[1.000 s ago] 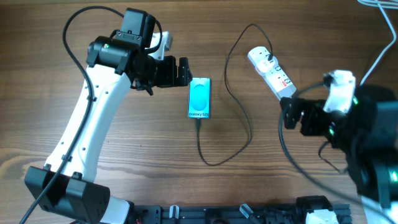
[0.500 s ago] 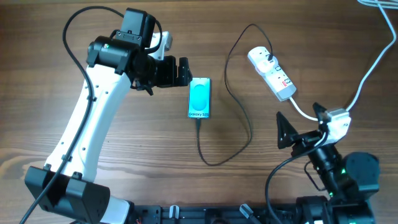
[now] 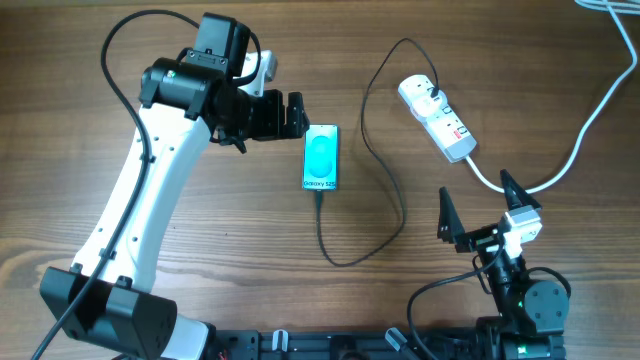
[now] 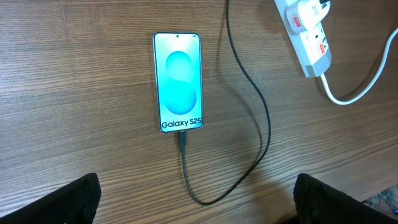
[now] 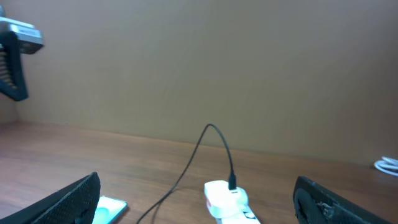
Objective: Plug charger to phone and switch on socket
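Observation:
The phone (image 3: 321, 157) lies flat mid-table with its cyan screen up; it also shows in the left wrist view (image 4: 178, 81). The charger's thin black cable (image 3: 345, 260) has its connector tip in the phone's near end (image 4: 182, 140), then loops round to a plug on the socket (image 3: 437, 118). The socket is a white strip with red switches (image 4: 309, 34). My left gripper (image 3: 293, 115) is open and empty, just left of the phone's far end. My right gripper (image 3: 478, 205) is open and empty, near the front right, well short of the socket (image 5: 227, 200).
The socket's thick white cord (image 3: 580, 150) runs from its near end off to the far right edge. The left arm's own black cable (image 3: 120, 60) arcs over the far left. The right wrist view faces a plain brown wall.
My right arm has pulled back from beside the socket to the front right, folding down near its base. The left arm, phone and cable have not moved.

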